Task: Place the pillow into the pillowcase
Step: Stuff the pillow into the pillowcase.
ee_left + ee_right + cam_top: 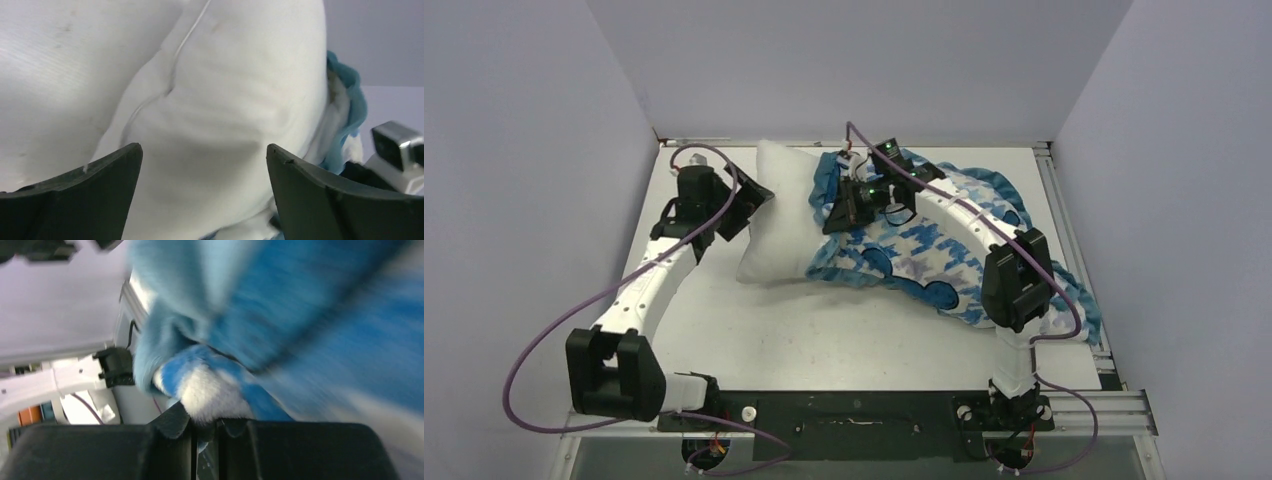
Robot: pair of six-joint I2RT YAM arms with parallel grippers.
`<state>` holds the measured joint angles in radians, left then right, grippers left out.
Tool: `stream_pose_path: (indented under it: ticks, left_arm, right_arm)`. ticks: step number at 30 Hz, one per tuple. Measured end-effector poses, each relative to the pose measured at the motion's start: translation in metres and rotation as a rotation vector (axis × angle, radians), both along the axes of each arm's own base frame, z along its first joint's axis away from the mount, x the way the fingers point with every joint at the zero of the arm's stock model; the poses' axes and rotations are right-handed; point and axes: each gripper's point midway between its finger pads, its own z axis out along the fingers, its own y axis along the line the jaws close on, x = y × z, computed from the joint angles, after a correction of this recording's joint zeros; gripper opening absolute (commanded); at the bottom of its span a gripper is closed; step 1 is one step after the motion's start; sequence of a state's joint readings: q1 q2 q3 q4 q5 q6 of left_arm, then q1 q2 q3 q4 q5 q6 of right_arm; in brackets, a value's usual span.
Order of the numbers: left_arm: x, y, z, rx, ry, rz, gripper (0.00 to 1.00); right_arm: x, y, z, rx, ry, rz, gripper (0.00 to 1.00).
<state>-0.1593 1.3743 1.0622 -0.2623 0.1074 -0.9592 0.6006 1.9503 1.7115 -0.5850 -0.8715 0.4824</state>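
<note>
The white pillow (779, 215) lies at the table's back middle, its right end tucked into the mouth of the pillowcase (924, 255), whose houndstooth body spreads right. My left gripper (757, 203) stands open at the pillow's left edge; in the left wrist view the gripper (202, 150) has wide-apart fingers (100, 192) framing the pillow (215, 100), with the pillowcase's blue edge (350, 95) behind. My right gripper (832, 213) is at the case's mouth. In the right wrist view this gripper (205, 422) is shut on the pillowcase's blue-and-white ruffled edge (210, 390).
The white table (824, 320) has a metal rail (1064, 230) along its right side, and the pillowcase hangs onto it. Grey walls close the back and both sides. Purple cables loop from both arms.
</note>
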Motion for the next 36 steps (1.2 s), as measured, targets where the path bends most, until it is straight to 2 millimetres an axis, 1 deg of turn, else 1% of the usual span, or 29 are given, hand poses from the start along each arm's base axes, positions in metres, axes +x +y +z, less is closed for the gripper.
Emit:
stream_pose_path:
  ticks: [2,4,6,8,9,10,13,15,16,17,19,21,23,24,25,27,29,31,33,35,36]
  left_arm:
    - [-0.017,0.021,0.002,0.057,0.021,0.007,1.00]
    - [-0.033,0.044,0.005,0.116,0.037,0.016,0.97]
    - [-0.047,0.062,0.005,0.162,0.058,0.015,0.96]
    - [-0.059,0.069,-0.004,0.175,0.089,-0.025,0.96]
    - [-0.063,0.068,-0.013,0.168,0.112,-0.055,0.96]
    - [-0.068,0.062,-0.025,0.148,0.142,-0.099,0.97]
    - [-0.083,0.029,-0.074,0.054,0.262,-0.248,0.97]
    - [-0.091,0.002,-0.097,0.005,0.306,-0.330,1.00]
    - [-0.091,-0.008,-0.102,-0.009,0.306,-0.359,0.94]
    - [-0.088,-0.019,-0.102,-0.026,0.288,-0.381,0.92]
    - [-0.071,-0.034,-0.092,-0.051,0.201,-0.404,0.92]
    - [-0.049,-0.039,-0.076,-0.056,0.121,-0.400,0.95]
    - [-0.030,-0.036,-0.061,-0.027,0.074,-0.380,0.97]
    - [-0.021,-0.031,-0.052,0.005,0.054,-0.371,1.00]
    - [-0.014,-0.026,-0.046,0.036,0.039,-0.361,0.97]
    - [-0.004,-0.011,-0.034,0.103,0.031,-0.327,0.96]
    - [0.002,0.011,-0.027,0.169,0.041,-0.284,0.96]
    - [0.005,0.038,-0.023,0.236,0.068,-0.230,0.96]
    - [0.008,0.058,-0.020,0.291,0.091,-0.195,0.96]
    - [0.017,0.066,-0.017,0.322,0.088,-0.198,0.96]
    - [0.023,0.063,-0.015,0.324,0.077,-0.220,0.96]
  right_arm:
    - [0.025,-0.022,-0.001,-0.007,0.002,-0.076,0.05]
    - [0.045,-0.041,-0.001,-0.014,-0.003,-0.136,0.05]
    - [0.061,-0.057,0.001,-0.027,-0.016,-0.186,0.05]
    - [0.069,-0.064,0.006,-0.041,-0.038,-0.208,0.05]
    - [0.071,-0.065,0.008,-0.046,-0.049,-0.210,0.05]
    - [0.071,-0.065,0.009,-0.051,-0.055,-0.210,0.05]
    - [0.067,-0.062,0.007,-0.072,-0.054,-0.197,0.05]
    - [0.066,-0.058,0.004,-0.090,-0.045,-0.182,0.05]
    - [0.067,-0.055,0.002,-0.098,-0.041,-0.175,0.05]
    - [0.068,-0.052,0.001,-0.106,-0.037,-0.165,0.05]
    - [0.072,-0.046,0.000,-0.119,-0.041,-0.154,0.05]
    - [0.074,-0.043,0.001,-0.129,-0.045,-0.153,0.05]
    - [0.074,-0.044,0.002,-0.139,-0.048,-0.158,0.05]
    - [0.075,-0.046,0.004,-0.144,-0.053,-0.162,0.05]
    - [0.077,-0.047,0.004,-0.148,-0.060,-0.166,0.05]
    - [0.079,-0.049,0.002,-0.158,-0.066,-0.173,0.05]
    - [0.079,-0.051,0.000,-0.167,-0.065,-0.176,0.05]
    - [0.078,-0.051,-0.001,-0.172,-0.064,-0.174,0.05]
    - [0.078,-0.052,-0.003,-0.179,-0.061,-0.175,0.05]
    - [0.077,-0.053,-0.004,-0.184,-0.058,-0.174,0.05]
    - [0.077,-0.053,-0.004,-0.186,-0.057,-0.173,0.05]
